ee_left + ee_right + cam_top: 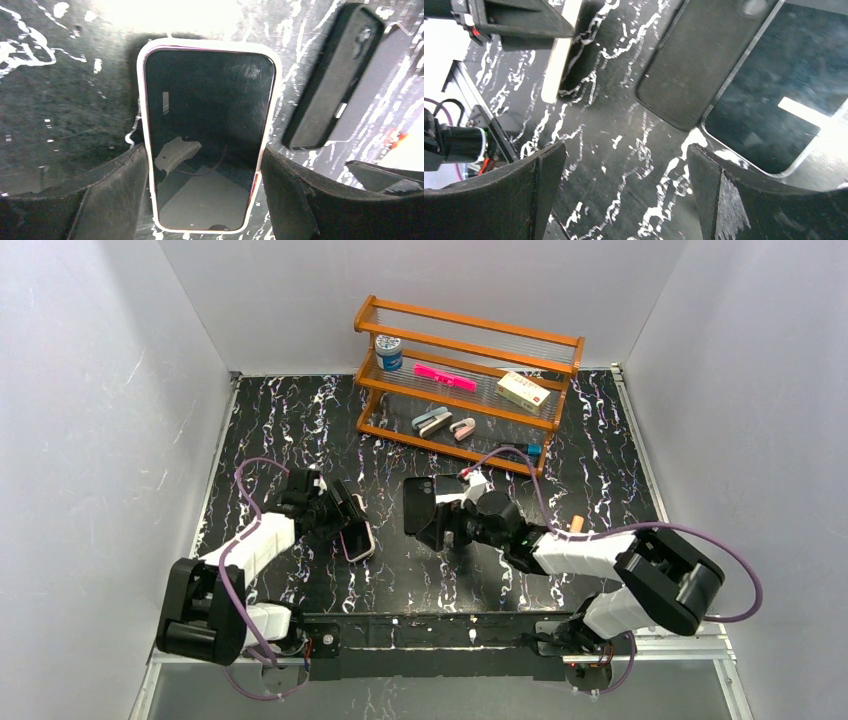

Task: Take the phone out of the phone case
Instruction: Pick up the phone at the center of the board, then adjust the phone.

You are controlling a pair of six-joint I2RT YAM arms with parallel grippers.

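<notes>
A phone (207,135) with a white rim and a thin pink edge is held screen up just above the black marbled table (300,430). My left gripper (202,152) is shut on it, one finger against each long side. It also shows in the top view (357,540), in front of the left gripper (345,525). A black phone case (420,502) with a camera cut-out lies just to the right (332,75). In the right wrist view the case (689,70) sits beside a glossy dark slab (784,100) with a silver rim. My right gripper (624,150) is open and empty over bare table beside them.
An orange wooden shelf (465,380) stands at the back with a blue-lidded jar (388,352), a pink item (445,377) and a small box (523,392). A small orange object (577,524) lies near the right arm. White walls close three sides.
</notes>
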